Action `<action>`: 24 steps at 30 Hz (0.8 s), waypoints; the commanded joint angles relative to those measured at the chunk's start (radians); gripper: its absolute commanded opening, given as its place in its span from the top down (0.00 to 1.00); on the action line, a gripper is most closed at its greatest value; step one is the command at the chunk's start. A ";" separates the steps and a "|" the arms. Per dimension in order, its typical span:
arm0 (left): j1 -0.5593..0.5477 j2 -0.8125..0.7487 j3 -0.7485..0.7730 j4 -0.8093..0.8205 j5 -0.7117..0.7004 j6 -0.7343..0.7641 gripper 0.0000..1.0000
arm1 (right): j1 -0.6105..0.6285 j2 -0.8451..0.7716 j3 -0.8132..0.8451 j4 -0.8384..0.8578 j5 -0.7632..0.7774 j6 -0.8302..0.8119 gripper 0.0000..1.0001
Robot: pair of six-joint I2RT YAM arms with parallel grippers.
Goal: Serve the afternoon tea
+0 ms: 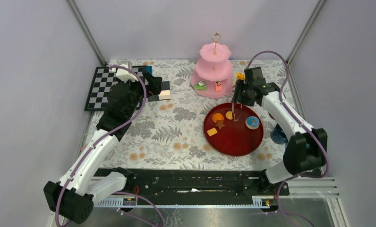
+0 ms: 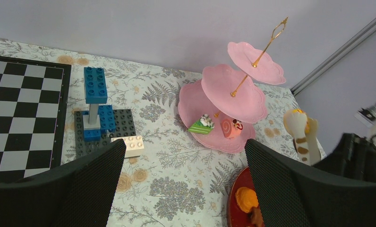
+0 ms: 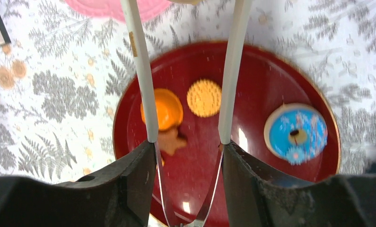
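Observation:
The pink three-tier stand (image 1: 214, 71) (image 2: 233, 90) stands at the back with a green cake piece (image 2: 201, 125) and a pink roll (image 2: 231, 127) on its bottom tier. On the dark red tray (image 1: 233, 139) (image 3: 252, 71) lie an orange sweet (image 3: 165, 109), a round biscuit (image 3: 204, 98), a star biscuit (image 3: 172, 141), a yellow square (image 1: 212, 132) and a blue donut (image 3: 295, 134). My right gripper (image 1: 240, 97) (image 3: 188, 146) hangs over the tray's far side, shut on the white tongs (image 3: 141, 71), whose tips hang just right of the round biscuit. My left gripper (image 1: 154, 86) (image 2: 183, 149) is open and holds nothing. A blue cup (image 1: 278, 135) sits right of the tray.
A chessboard (image 1: 103, 85) lies at the back left. Toy bricks on a dark baseplate (image 2: 98, 113) stand beside it, just under my left gripper. The cat-like top end of the tongs is right of the stand. Cage walls close in the back and sides.

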 commanded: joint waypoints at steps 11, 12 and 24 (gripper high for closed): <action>-0.001 -0.018 0.049 0.017 0.005 0.000 0.01 | -0.034 0.276 0.271 0.103 -0.104 -0.093 0.60; -0.001 -0.019 0.049 0.017 0.005 0.000 0.01 | -0.034 0.295 0.289 0.100 -0.106 -0.102 0.59; -0.002 -0.016 0.049 0.017 0.009 -0.003 0.01 | -0.034 0.514 0.537 0.035 -0.073 -0.151 0.55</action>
